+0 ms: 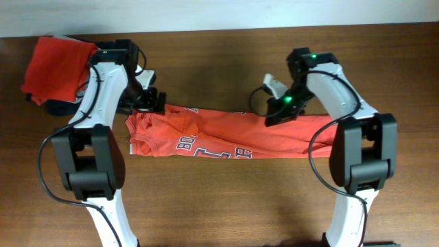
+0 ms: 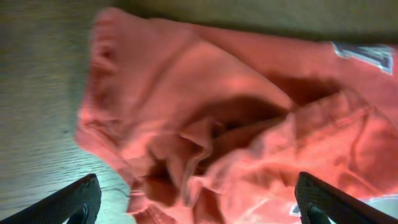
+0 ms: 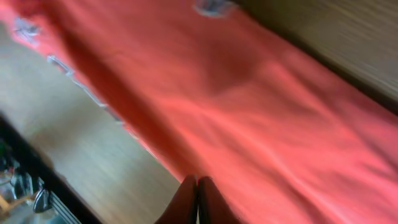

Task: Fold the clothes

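**Shirt lies crosswise, one arm at each part**

Overhead: the orange T-shirt (image 1: 226, 134) lies as a long strip running left to right on the table (image 1: 219, 206). The left gripper (image 1: 149, 101) is at its left end and the right gripper (image 1: 278, 115) over its middle.

Left wrist: the fingers (image 2: 81, 202) are spread wide above bunched cloth.

Right wrist: the fingers (image 3: 189, 202) are pressed together with the shirt beneath them, and no pinch of cloth is visible.

Soft, matt, creased orange-red cloth T-shirt (image 1: 274, 134) on smooth, grained brown wooden table (image 1: 226, 199).
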